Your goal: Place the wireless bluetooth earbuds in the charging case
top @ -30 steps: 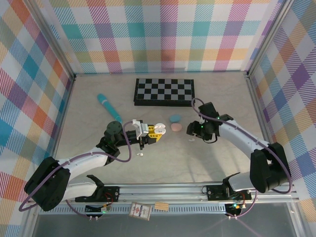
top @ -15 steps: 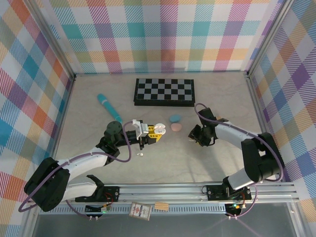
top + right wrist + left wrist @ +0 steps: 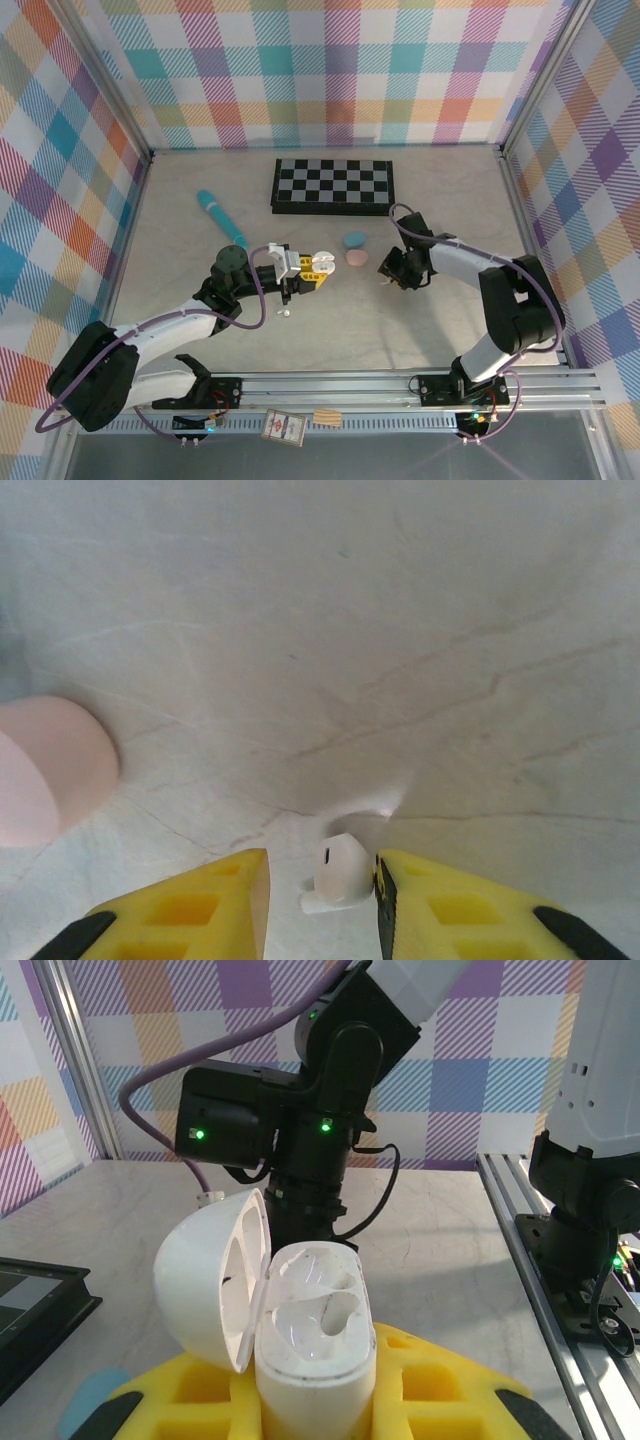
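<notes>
My left gripper [image 3: 316, 267] [image 3: 315, 1405] is shut on the white charging case [image 3: 322, 260] [image 3: 317, 1345], held upright. The case's lid [image 3: 208, 1280] hangs open to the left and both wells look empty. My right gripper [image 3: 389, 279] [image 3: 322, 892] is down at the tabletop, its yellow fingers [image 3: 180, 915] on either side of a white earbud [image 3: 342, 870]. The bud touches the right finger, with a gap to the left one. Another white earbud [image 3: 284, 313] lies on the table below the left gripper.
A pink pebble case [image 3: 356, 258] [image 3: 45, 770] and a blue one [image 3: 354, 240] lie between the grippers. At the back is a folded chessboard [image 3: 333, 186]. A teal stick [image 3: 222, 218] lies back left. Metal rails [image 3: 400, 385] run along the near edge.
My right gripper has come down onto the table, and its jaws have narrowed around the white earbud. The left arm and the case have not moved.
</notes>
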Action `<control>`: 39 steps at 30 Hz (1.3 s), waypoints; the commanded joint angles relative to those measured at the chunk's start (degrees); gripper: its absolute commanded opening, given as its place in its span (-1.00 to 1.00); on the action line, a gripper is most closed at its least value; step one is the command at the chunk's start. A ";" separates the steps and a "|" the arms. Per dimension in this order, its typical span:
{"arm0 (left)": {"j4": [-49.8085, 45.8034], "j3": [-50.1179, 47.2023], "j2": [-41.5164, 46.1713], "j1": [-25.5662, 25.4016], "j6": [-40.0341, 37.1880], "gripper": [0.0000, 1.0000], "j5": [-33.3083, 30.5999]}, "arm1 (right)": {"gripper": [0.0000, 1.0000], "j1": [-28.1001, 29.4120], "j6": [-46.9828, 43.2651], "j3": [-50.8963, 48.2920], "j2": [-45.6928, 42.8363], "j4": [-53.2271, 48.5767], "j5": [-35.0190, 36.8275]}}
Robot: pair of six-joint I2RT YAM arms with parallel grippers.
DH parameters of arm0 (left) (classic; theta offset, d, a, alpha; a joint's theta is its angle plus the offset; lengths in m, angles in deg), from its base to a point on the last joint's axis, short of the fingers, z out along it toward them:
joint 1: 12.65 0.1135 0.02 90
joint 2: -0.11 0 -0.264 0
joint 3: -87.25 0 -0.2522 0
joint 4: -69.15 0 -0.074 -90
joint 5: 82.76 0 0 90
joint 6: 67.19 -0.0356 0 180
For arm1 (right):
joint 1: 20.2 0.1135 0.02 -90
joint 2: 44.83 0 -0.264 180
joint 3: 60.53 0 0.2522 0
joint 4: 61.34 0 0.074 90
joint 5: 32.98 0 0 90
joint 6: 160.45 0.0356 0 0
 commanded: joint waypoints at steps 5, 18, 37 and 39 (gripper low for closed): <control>0.22 -0.22 1.64 0.44 -1.59 -0.96 0.20 | -0.30 -0.09 -7.32 5.46 2.07 -2.38 -1.77; 0.42 -0.19 1.06 0.44 -2.08 -0.96 0.30 | -0.16 -0.01 -13.57 12.70 6.76 -18.50 0.72; -0.09 -0.34 1.23 0.44 -2.13 -0.96 0.14 | -0.34 -0.01 -13.26 14.18 10.81 -17.47 -2.38; -0.09 -0.36 1.11 0.44 -2.15 -0.96 0.29 | -0.34 -0.01 -13.26 13.91 10.88 -17.34 -2.51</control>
